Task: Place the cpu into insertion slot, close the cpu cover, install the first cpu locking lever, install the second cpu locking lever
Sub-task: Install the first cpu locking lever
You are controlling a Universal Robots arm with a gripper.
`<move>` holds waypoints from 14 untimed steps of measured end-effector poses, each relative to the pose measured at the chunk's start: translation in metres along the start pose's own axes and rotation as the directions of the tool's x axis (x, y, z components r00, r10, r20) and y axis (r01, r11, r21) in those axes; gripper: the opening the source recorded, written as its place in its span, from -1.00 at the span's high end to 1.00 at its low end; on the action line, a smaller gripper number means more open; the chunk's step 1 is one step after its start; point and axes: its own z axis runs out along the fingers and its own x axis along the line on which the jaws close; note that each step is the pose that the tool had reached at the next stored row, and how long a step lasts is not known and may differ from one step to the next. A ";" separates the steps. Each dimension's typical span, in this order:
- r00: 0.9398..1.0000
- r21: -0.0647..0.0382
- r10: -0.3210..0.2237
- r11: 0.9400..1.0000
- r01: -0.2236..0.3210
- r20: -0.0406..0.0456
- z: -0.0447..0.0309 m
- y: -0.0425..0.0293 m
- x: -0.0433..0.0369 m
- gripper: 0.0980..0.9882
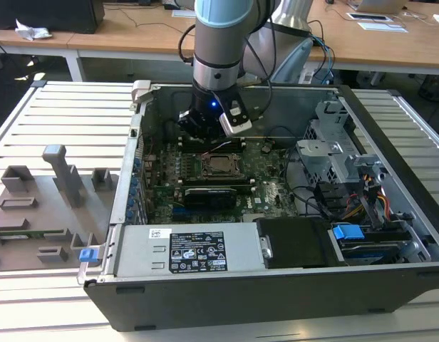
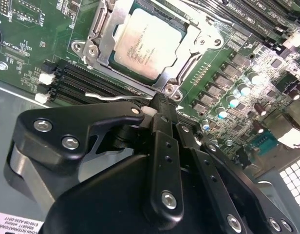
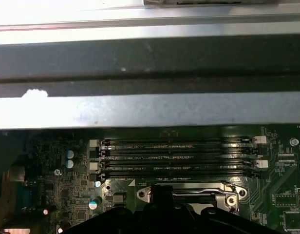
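In the second wrist view the silver-topped cpu (image 2: 147,43) lies flat in the insertion slot (image 2: 175,90). The cpu cover (image 2: 105,30) is folded down around it. My gripper (image 2: 160,101) has its fingers together, tips at the socket's corner. A thin metal locking lever (image 2: 116,96) runs along the socket edge up to those tips; whether it is gripped I cannot tell. Another lever (image 2: 208,17) lies along the opposite side. In the exterior view the gripper (image 1: 209,128) hangs just behind the cpu (image 1: 221,165) inside the computer case. The first wrist view has the socket edge (image 3: 189,190).
Long black memory slots (image 3: 174,158) lie beside the socket, with the case wall (image 3: 150,109) just beyond them. Capacitors (image 2: 237,90) stand on the green board near the fingers. A power supply (image 1: 191,249) and drive cage (image 1: 333,153) fill the case's other parts.
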 end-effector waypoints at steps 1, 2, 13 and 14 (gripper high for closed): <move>1.000 0.000 0.000 1.000 0.000 0.000 0.0030 0.0003 0.0000 0.98; 1.000 0.000 -0.001 1.000 0.001 0.000 0.0039 0.0010 0.0000 0.98; 1.000 0.000 -0.005 1.000 0.005 -0.001 0.0070 0.0112 -0.0045 0.98; 1.000 0.000 -0.005 1.000 0.005 -0.001 0.0072 0.0114 -0.0063 0.98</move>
